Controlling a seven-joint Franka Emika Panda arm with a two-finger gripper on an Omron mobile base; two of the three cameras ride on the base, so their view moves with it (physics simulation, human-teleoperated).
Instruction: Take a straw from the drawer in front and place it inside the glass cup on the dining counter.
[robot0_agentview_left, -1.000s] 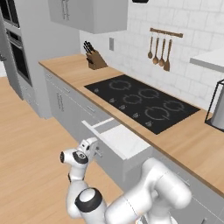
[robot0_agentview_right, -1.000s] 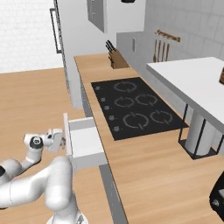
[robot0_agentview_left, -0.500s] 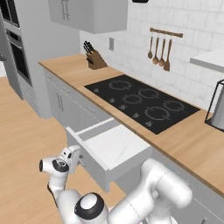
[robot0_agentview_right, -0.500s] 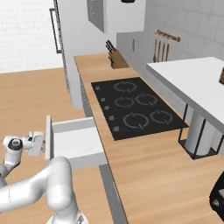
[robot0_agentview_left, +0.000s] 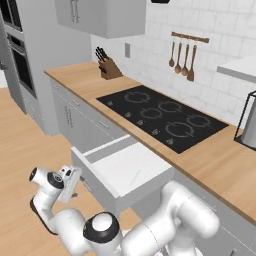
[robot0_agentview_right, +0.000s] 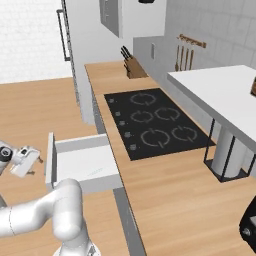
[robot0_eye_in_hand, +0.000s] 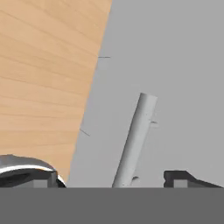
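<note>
The drawer (robot0_agentview_left: 131, 169) (robot0_agentview_right: 86, 163) stands pulled far out from under the cooktop counter, its pale inside bare but for a thin straw. The straw shows only faintly in it. My gripper (robot0_agentview_left: 76, 183) (robot0_agentview_right: 40, 160) hovers just in front of the drawer's front, open. In the hand view the slim grey bar handle (robot0_eye_in_hand: 134, 139) runs between my gripper's (robot0_eye_in_hand: 113, 177) wide-apart fingertips (robot0_eye_in_hand: 189, 178) without either touching it, against the grey drawer front (robot0_eye_in_hand: 175, 65). The glass cup and the dining counter are out of view.
A black cooktop (robot0_agentview_left: 162, 116) (robot0_agentview_right: 155, 122) sits in the wood counter behind the drawer. A knife block (robot0_agentview_left: 110, 69) stands at the far end, and utensils (robot0_agentview_left: 182, 59) hang on the wall. A white wall shelf above a black-framed holder lies to the right. Wood floor (robot0_agentview_left: 20, 150) surrounds my hand.
The drawer has slid much farther out as my hand drew back from the counter. The gripper, shut on the handle before, has opened and let it go.
</note>
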